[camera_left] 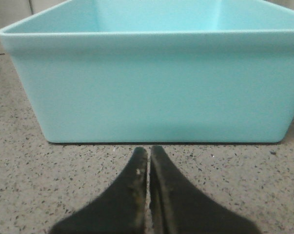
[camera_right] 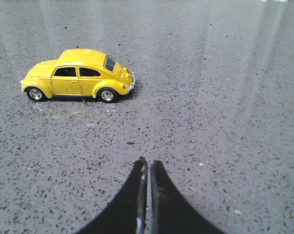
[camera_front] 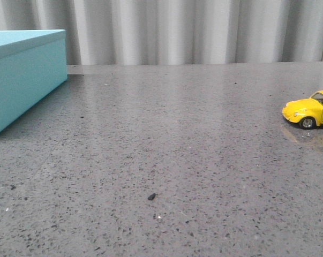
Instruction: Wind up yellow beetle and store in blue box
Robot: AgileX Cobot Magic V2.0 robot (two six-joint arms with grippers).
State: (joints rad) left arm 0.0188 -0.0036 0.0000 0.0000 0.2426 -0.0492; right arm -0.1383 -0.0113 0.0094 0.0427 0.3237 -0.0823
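Note:
The yellow beetle stands on its wheels at the right edge of the front view, cut off by the frame. In the right wrist view the whole yellow beetle shows side-on, well apart from my right gripper, which is shut and empty over bare table. The blue box sits at the far left of the front view. In the left wrist view the blue box is open-topped and fills the upper part of the frame; my left gripper is shut and empty just short of its near wall. Neither gripper shows in the front view.
The grey speckled table stretches between box and car. A small dark crumb lies near the front middle. A grey pleated curtain hangs behind the table's far edge.

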